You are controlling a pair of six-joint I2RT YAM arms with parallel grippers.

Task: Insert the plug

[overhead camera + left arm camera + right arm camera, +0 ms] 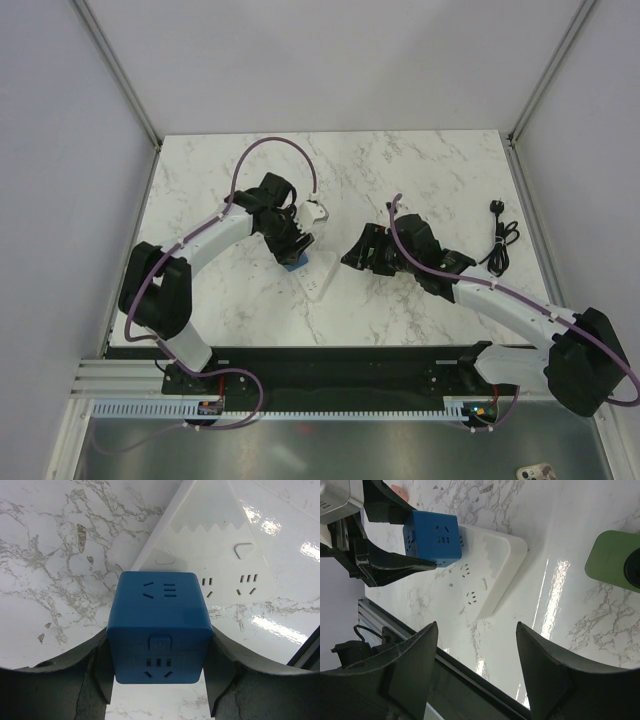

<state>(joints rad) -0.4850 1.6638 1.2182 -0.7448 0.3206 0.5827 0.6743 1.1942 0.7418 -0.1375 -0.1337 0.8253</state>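
Left hand (157,682) is closed on a blue cube (159,625), with one dark finger (92,680) pressed on each side of it. The cube has socket holes on its faces and a small button on the face toward the wrist camera. It stands at one end of a white power strip (220,555) that lies flat on the marble desk (400,170). From the right wrist view the cube (434,537) looks to be touching the strip (495,570), but I cannot tell if it is pushed fully in. The other sockets of the strip are free.

From above, the left hand (297,252) is near the middle of the desk, with the cube (297,263) just under it and the strip (318,283) coming out toward the near edge.

On the other side, the right hand (476,627) is wide open and holds nothing. It points at the strip from the right, near it but not touching. In the top view this hand (352,255) is just beside the left one.

A green object (612,557) with rounded corners lies on the desk at the edge of the right wrist view, well apart from the strip. A black cord (500,240) with a plug lies near the right edge of the desk.

Where the yellow plug is, I cannot tell from these views.
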